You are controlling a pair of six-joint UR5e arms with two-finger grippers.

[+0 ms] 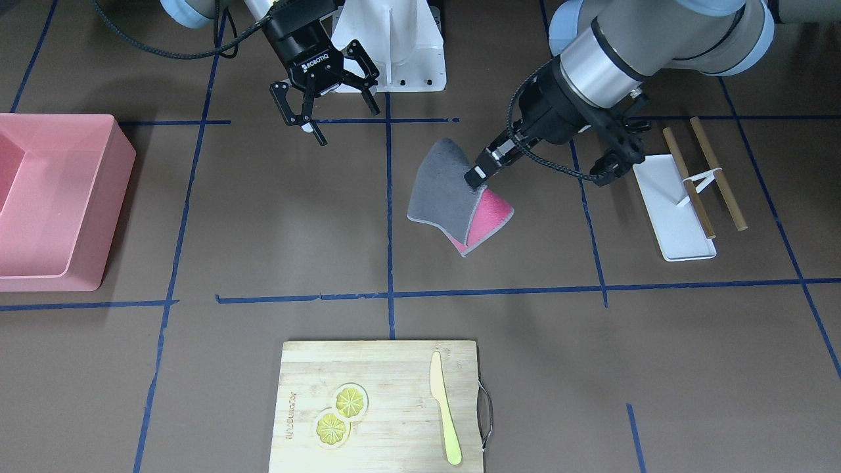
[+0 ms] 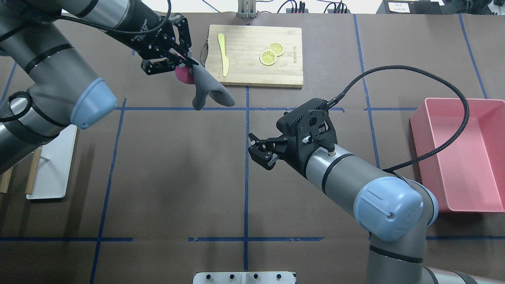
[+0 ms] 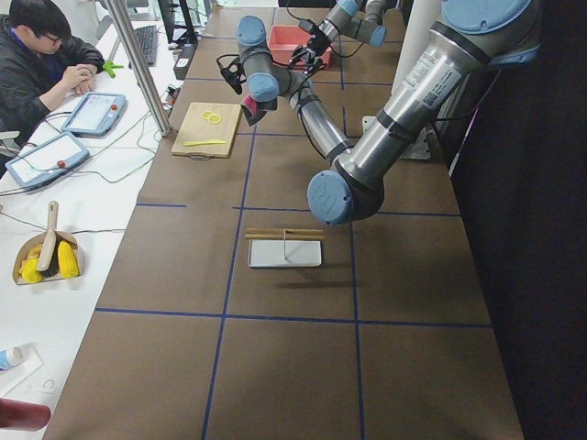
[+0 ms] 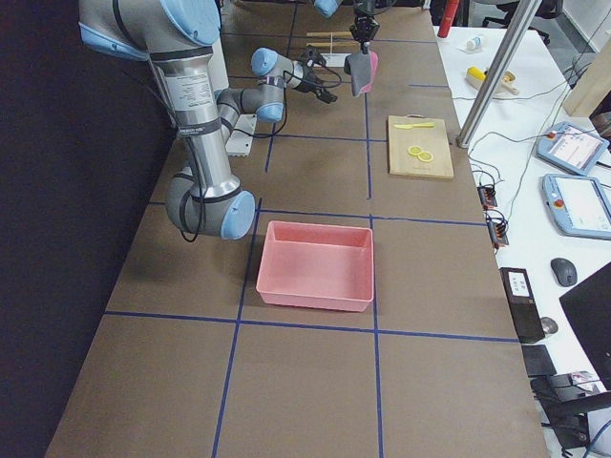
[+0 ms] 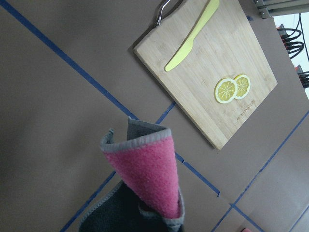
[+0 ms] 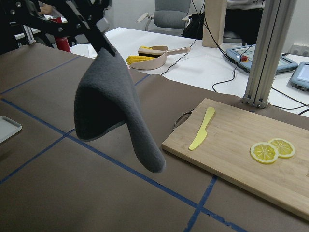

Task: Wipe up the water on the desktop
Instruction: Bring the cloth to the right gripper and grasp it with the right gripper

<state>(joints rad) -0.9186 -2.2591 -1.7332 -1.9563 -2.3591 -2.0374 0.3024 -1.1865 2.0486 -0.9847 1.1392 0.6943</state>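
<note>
The desktop (image 1: 276, 217) is dark brown with blue tape lines; I see no water on it. My left gripper (image 1: 478, 176) is shut on the edge of a cloth (image 1: 437, 190), grey on one side and pink on the other. The cloth hangs folded above the desktop, near the cutting board, and also shows in the overhead view (image 2: 209, 92), the left wrist view (image 5: 145, 174) and the right wrist view (image 6: 106, 101). My right gripper (image 2: 258, 152) is open and empty over the middle of the desktop (image 2: 177, 169), a short way from the cloth.
A bamboo cutting board (image 1: 394, 381) with two lemon slices (image 1: 340, 414) and a yellow knife (image 1: 445, 420) lies at the operators' edge. A pink bin (image 1: 98, 197) stands on my right side. A white tray (image 1: 670, 210) with wooden sticks (image 1: 717, 174) lies on my left.
</note>
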